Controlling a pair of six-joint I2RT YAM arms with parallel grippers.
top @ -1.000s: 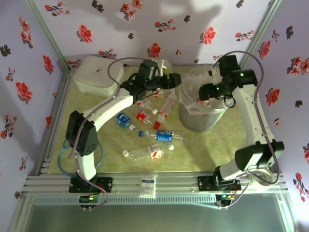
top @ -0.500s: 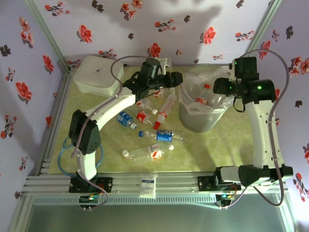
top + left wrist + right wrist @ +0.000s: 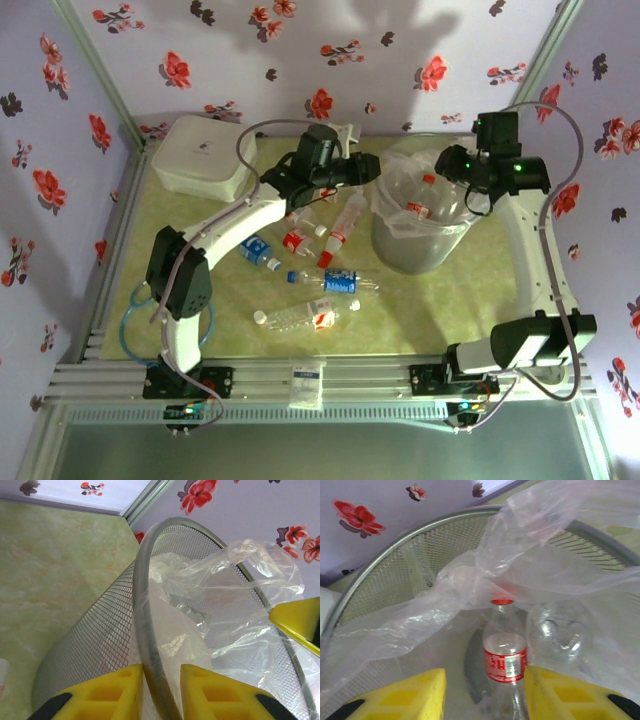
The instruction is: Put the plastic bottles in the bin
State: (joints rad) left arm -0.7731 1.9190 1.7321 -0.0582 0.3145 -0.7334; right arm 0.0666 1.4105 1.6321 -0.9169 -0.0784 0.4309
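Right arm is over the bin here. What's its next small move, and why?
Probably lift the right gripper clear of the bin: its fingers are spread and empty, a red-labelled bottle already sits inside, and other bottles lie on the table.

Pale green marbled desk. Lilac walls, red and dark flower print. Grey mesh round bin, clear plastic bag liner. Red-capped clear plastic bottle, red-white label. Blue-labelled clear plastic bottle. White rounded-square box. Left end effector, right end effector: yellow fingers.
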